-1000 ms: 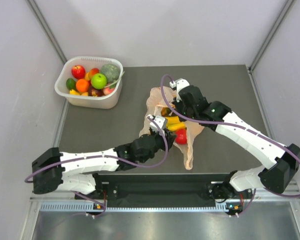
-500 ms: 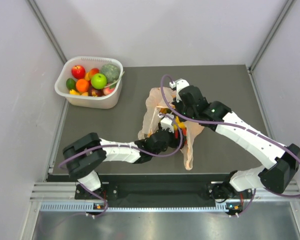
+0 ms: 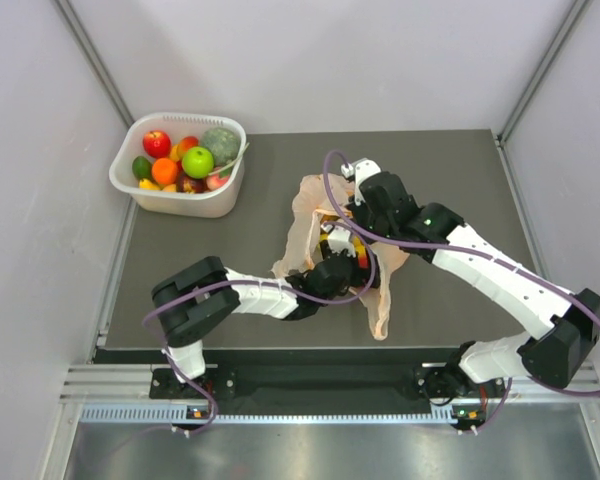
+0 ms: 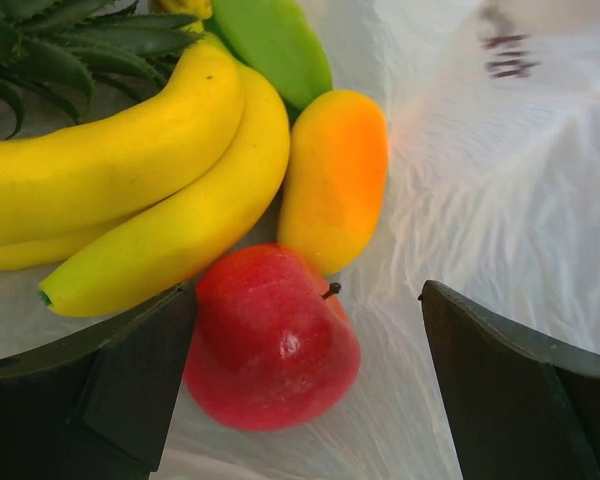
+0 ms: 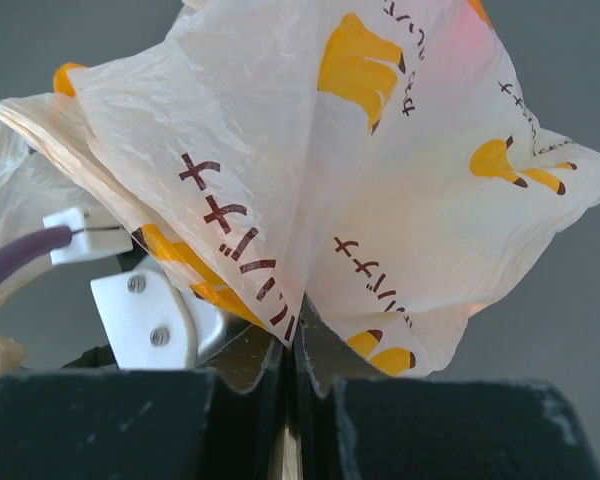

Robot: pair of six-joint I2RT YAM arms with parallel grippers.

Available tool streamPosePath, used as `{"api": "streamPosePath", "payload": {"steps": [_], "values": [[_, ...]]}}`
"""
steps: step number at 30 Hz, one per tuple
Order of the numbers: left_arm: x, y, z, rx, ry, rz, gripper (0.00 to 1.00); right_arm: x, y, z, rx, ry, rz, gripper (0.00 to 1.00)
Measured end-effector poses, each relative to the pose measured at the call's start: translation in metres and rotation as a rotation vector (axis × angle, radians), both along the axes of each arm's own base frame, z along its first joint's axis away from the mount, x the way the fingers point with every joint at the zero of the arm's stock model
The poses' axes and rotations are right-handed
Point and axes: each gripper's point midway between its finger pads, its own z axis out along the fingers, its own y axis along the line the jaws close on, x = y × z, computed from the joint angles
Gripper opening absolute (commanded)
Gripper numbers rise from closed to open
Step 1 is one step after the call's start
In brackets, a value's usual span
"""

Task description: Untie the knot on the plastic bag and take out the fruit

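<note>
Jaws of the left gripper point(image 4: 310, 375) stand wide apart inside the plastic bag point(image 4: 480, 180), straddling a red fruit point(image 4: 270, 350) at lower centre of the left wrist view; bananas point(image 4: 130, 180) and a mango point(image 4: 335, 175) lie just above it. Right gripper point(image 5: 292, 365) pinches the bag's printed film, jaws closed on it. From above, the bag sits mid-frame on the table point(image 3: 200, 250), well apart from the white tub point(image 3: 185, 203) at upper left.

We are finding print only on the plastic bag point(image 5: 400, 180). Rows of dark brown characters point(image 5: 242, 255) are running beside yellow-orange motifs point(image 5: 358, 55) in the right wrist view. We are not managing to read any of them. In the left wrist view we are seeing blurred dark marks point(image 4: 507, 55) on the film, equally illegible.
</note>
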Motion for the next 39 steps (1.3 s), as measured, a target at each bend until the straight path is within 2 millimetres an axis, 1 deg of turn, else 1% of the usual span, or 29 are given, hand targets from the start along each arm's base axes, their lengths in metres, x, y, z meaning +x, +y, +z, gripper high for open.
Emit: {"api": "streamPosePath", "payload": {"steps": [2, 5, 8, 13, 17, 19, 20, 21, 22, 24, 25, 27, 29, 31, 33, 35, 38, 39], "values": [[0.003, 0.000, -0.005, 0.003, 0.018, 0.016, 0.99, 0.000, -0.002, -0.002, -0.004, 0.005, -0.004, 0.02], [0.003, 0.005, -0.015, 0.026, 0.045, 0.035, 0.99, -0.001, -0.002, -0.004, -0.006, 0.009, -0.003, 0.02], [0.002, 0.006, -0.018, 0.035, 0.055, 0.040, 0.99, 0.000, -0.002, -0.004, -0.004, 0.008, -0.003, 0.01], [0.004, 0.002, -0.026, 0.047, 0.066, 0.041, 0.97, 0.001, -0.003, -0.004, -0.008, 0.005, -0.010, 0.02], [0.004, 0.000, -0.040, 0.070, 0.081, 0.035, 0.96, 0.001, -0.003, -0.004, -0.007, 0.005, -0.009, 0.01], [0.004, -0.001, -0.046, 0.080, 0.087, 0.032, 0.90, 0.001, -0.003, -0.004, -0.007, 0.005, -0.009, 0.01], [0.003, -0.001, -0.047, 0.083, 0.089, 0.031, 0.86, 0.001, -0.003, -0.004, -0.007, 0.005, -0.009, 0.01], [0.003, 0.000, -0.048, 0.084, 0.089, 0.031, 0.73, 0.001, -0.003, -0.004, -0.007, 0.005, -0.010, 0.01], [0.003, 0.000, -0.048, 0.083, 0.088, 0.031, 0.63, 0.001, -0.003, -0.004, -0.008, 0.006, -0.010, 0.00], [0.002, 0.002, -0.047, 0.079, 0.081, 0.029, 0.46, 0.000, -0.004, -0.006, -0.009, 0.008, -0.010, 0.00], [0.001, 0.004, -0.047, 0.083, 0.076, 0.027, 0.21, 0.000, -0.004, -0.006, -0.010, 0.009, -0.009, 0.00], [-0.002, 0.009, -0.047, 0.091, 0.073, 0.016, 0.00, 0.000, -0.003, -0.006, -0.008, 0.007, -0.009, 0.00], [-0.006, 0.014, -0.043, 0.097, 0.067, 0.006, 0.00, 0.000, -0.003, -0.005, -0.005, 0.006, -0.009, 0.00], [-0.010, 0.018, -0.031, 0.101, 0.061, -0.006, 0.00, 0.000, -0.003, -0.004, -0.004, 0.005, -0.008, 0.00], [-0.018, 0.026, -0.009, 0.102, 0.059, -0.027, 0.00, 0.000, -0.003, -0.004, -0.004, 0.004, -0.009, 0.00], [-0.029, 0.035, 0.017, 0.084, 0.055, -0.049, 0.00, 0.001, -0.003, -0.004, -0.002, 0.002, -0.009, 0.00], [-0.052, 0.053, 0.067, 0.013, 0.045, -0.100, 0.00, 0.002, -0.002, -0.004, 0.002, -0.002, -0.009, 0.00], [-0.061, 0.059, 0.081, -0.011, 0.049, -0.119, 0.00, 0.002, -0.002, -0.005, 0.002, -0.001, -0.008, 0.00]]}}
